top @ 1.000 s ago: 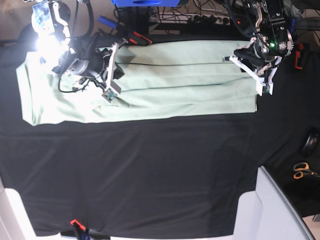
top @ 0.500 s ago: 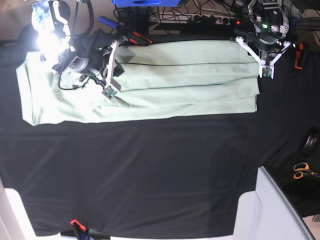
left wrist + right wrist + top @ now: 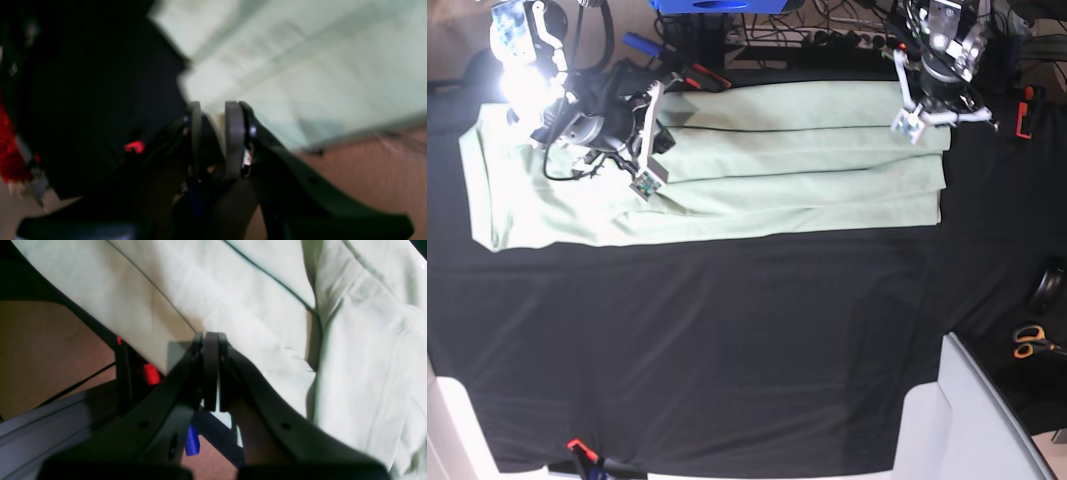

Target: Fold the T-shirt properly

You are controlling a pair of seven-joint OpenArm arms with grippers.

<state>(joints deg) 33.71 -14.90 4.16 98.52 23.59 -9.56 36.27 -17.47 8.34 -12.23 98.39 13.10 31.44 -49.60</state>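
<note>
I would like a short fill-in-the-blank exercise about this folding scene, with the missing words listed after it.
1. The T-shirt lies on a cloth of ____ colour.
2. The jaws of the right gripper are ____.
3. In the base view, the scissors have ____ handles.
4. In the base view, the T-shirt lies near the ____ edge of the picture.

Missing words: black; shut; orange; top

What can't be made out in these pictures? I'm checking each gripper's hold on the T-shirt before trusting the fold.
- Left wrist view: motion blur smears the T-shirt; whether the left gripper pinches cloth is unclear.
- Base view: lamp glare washes out the shirt's end beside the right gripper.
- Base view: the left gripper's hold is too blurred to read.
- Right wrist view: the right gripper's pads hide any cloth between them.
</note>
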